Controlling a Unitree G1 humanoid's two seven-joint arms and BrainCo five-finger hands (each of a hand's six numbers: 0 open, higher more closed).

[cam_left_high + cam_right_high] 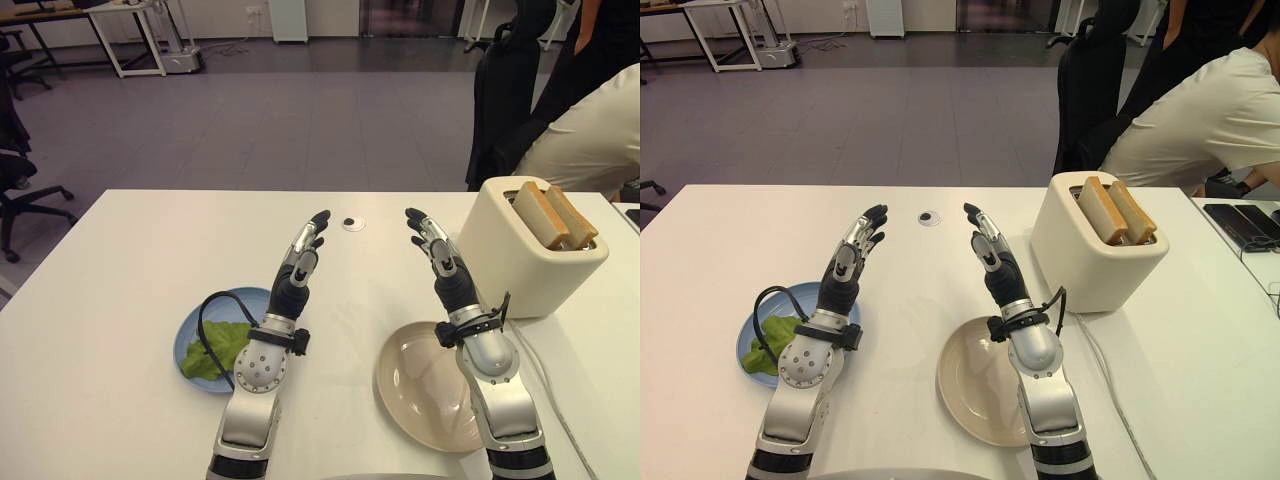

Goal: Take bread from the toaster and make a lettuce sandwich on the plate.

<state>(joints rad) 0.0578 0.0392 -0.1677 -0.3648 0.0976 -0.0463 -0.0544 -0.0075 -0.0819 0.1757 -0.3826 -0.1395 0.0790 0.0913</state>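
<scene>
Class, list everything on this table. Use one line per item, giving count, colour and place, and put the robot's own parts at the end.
table: one, white, carries everything below
toaster: one, cream, far right of the table
bread slices: two, golden brown, standing in the toaster's slots
beige plate: one, beige, front right, partly under the right forearm, nothing on it
blue plate: one, light blue, front left, partly under the left forearm
lettuce: one pile, green, on the blue plate
small disc: one, dark centre in a white ring, middle rear of the table
left hand: one, black and silver, fingers open, above the table beside the blue plate
right hand: one, black and silver, fingers open, left of the toaster
</scene>
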